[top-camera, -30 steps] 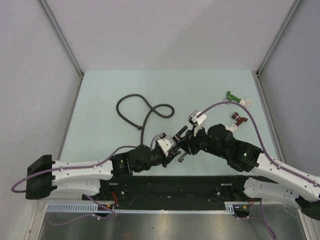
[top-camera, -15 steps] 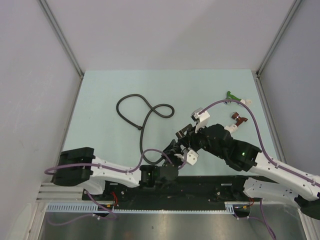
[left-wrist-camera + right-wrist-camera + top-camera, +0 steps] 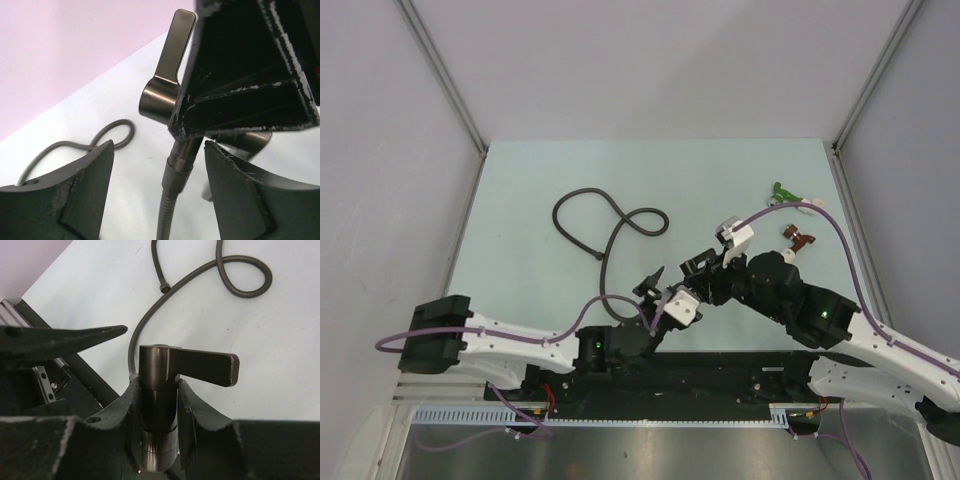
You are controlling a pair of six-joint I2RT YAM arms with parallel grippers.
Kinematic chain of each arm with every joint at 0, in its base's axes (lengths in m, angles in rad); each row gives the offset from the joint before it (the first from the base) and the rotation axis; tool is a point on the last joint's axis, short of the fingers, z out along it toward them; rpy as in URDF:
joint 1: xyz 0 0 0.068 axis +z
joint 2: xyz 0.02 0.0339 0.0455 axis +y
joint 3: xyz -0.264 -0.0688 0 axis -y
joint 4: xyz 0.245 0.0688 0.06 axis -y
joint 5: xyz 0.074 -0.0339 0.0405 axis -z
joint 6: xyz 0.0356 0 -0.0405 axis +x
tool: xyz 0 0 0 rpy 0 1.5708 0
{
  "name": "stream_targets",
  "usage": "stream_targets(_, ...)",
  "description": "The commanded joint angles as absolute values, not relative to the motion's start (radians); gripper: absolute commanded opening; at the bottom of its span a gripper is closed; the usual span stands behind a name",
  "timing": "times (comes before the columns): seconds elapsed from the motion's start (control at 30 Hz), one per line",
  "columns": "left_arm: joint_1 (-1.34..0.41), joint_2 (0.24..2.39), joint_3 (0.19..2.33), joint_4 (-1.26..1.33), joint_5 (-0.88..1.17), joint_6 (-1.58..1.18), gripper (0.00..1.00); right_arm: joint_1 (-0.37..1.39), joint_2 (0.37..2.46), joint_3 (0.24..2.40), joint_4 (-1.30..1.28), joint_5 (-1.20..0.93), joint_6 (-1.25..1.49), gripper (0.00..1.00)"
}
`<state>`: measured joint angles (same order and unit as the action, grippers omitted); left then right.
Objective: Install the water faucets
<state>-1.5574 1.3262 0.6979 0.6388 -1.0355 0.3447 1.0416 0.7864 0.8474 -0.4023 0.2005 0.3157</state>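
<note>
The dark grey-brown water faucet (image 3: 157, 385) stands upright between my right gripper's (image 3: 158, 384) fingers, which are shut on its round body. Its flat lever (image 3: 205, 365) points right. In the left wrist view the faucet (image 3: 157, 100) shows from below, its threaded stem meeting the collar of the coiled hose (image 3: 172, 200). My left gripper (image 3: 157, 150) is open, one finger on each side of that collar, touching neither. From above, the left gripper (image 3: 655, 283) sits just left of the right gripper (image 3: 698, 268), near the table's front middle.
The black flexible hose (image 3: 610, 215) loops over the pale green table (image 3: 520, 200) at the centre left. A green fitting (image 3: 782, 190) and a dark-red fitting (image 3: 798, 240) lie at the far right. A black rail (image 3: 720, 370) runs along the near edge.
My left gripper has opened and swung from under the right gripper back up to its left. The right gripper has shifted slightly right, still holding the faucet.
</note>
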Motion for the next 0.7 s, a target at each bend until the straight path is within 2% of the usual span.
stream_targets(0.0,-1.531,1.207,0.654,0.583,-0.791,0.206,0.79,1.017,0.726,0.867,-0.353,0.206,0.267,0.0)
stream_targets(0.07,-1.494,1.148,0.632,0.531,-0.692,0.14,0.8,0.997,0.706,0.865,-0.354,0.181,0.258,0.0)
stream_targets(0.33,-1.235,0.896,0.529,0.454,-0.009,-0.087,0.87,0.962,0.672,0.867,-0.362,0.066,0.19,0.0)
stream_targets(0.67,-0.985,0.914,0.5,0.509,0.538,-0.252,0.86,0.962,0.68,0.867,-0.334,-0.09,0.141,0.0)
